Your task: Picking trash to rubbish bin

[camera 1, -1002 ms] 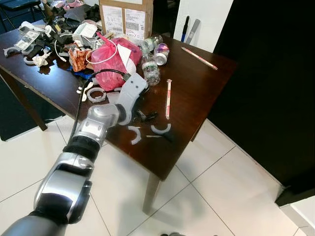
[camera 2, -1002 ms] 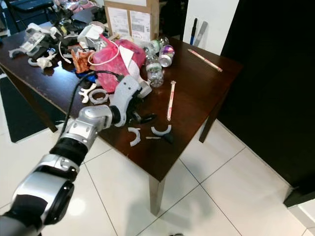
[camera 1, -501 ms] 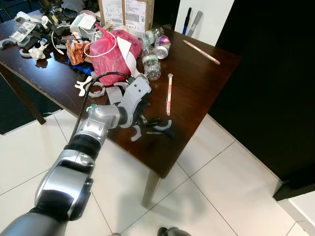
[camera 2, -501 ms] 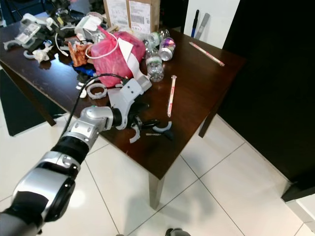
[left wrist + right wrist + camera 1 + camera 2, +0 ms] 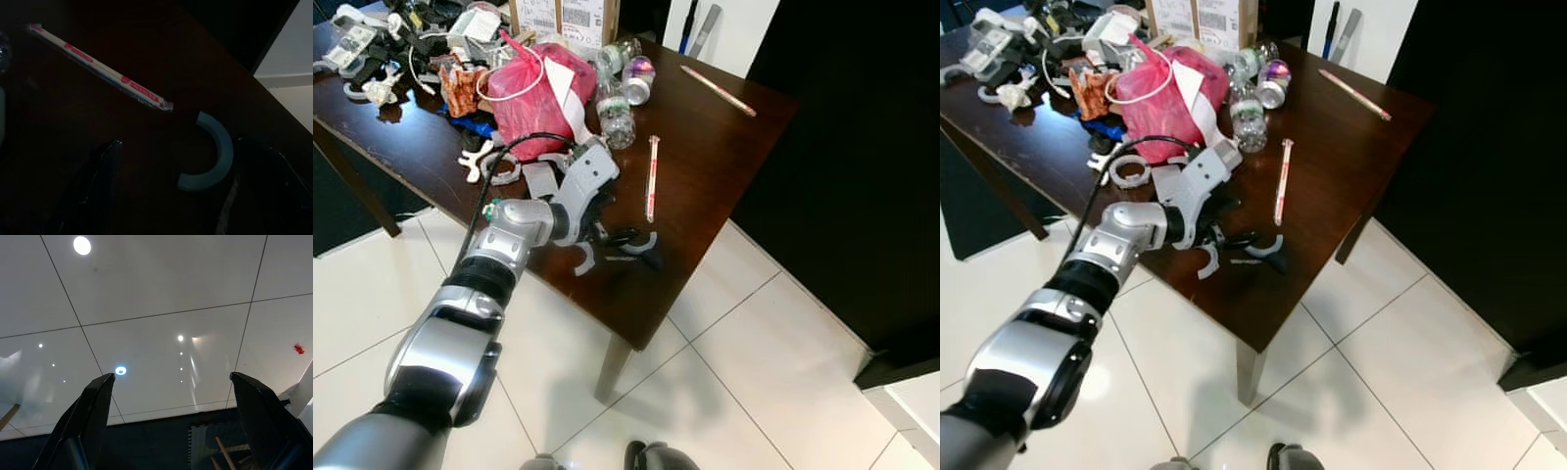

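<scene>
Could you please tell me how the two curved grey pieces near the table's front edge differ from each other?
The curved piece by the fingertips lies between the open fingers of the left gripper, while the other curved piece lies under the wrist, outside the fingers. The first opens toward the far side of the table; the second stands more on end, opening leftward. Both are pale grey part-rings lying flat on the dark wood.

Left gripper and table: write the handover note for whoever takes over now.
Left gripper: open, low over the table's near corner, fingers either side of a grey half-ring, not closed on it.
Right gripper: open, idle, facing the floor tiles.
Second half-ring, chopsticks, bottles, can and pink bag lie on the table.
Done: nothing picked. Left: everything; bin unseen.
</scene>
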Tool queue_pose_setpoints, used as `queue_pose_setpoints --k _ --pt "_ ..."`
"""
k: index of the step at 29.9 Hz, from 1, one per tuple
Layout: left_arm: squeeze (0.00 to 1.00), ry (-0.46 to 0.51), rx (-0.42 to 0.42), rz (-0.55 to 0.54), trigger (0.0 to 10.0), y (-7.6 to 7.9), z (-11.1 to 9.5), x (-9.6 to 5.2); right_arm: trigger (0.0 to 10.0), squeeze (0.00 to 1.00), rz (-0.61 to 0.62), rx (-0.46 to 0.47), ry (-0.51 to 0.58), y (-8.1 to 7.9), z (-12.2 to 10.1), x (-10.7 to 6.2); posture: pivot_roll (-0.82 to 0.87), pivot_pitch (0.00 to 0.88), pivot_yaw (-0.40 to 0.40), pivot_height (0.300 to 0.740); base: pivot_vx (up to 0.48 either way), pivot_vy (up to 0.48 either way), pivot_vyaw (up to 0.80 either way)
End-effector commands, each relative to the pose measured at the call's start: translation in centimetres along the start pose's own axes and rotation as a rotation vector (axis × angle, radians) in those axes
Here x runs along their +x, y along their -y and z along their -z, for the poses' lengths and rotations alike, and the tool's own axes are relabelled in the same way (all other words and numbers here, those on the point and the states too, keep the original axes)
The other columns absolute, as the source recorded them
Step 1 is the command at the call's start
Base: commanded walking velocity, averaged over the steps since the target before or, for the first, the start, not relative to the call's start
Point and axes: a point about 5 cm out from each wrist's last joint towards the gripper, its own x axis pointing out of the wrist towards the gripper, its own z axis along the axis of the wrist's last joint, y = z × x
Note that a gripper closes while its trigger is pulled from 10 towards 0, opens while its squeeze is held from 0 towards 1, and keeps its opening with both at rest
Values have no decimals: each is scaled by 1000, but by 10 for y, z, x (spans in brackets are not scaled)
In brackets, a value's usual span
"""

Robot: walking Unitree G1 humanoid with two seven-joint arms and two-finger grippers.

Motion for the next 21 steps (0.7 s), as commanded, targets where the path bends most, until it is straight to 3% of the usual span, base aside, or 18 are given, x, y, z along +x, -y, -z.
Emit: queue_pose_setpoints --k 1,19,20,21 --pt "0 -15 26 31 10000 4 -2 5 10000 0 -10 4 -35 -2 14 -1 -32 302 -56 740 0 0 0" --pt "0 -52 88 75 10000 4 -8 11 10000 0 -22 34 -40 -9 22 -1 -63 331 -38 740 0 0 0" --pt "0 -58 85 83 9137 4 -7 11 10000 0 -21 36 -40 -9 22 -1 -65 334 -38 740 0 0 0" --pt "0 -63 84 89 9137 5 -7 12 10000 0 -21 37 -40 -9 22 -1 -65 334 -38 740 0 0 0"
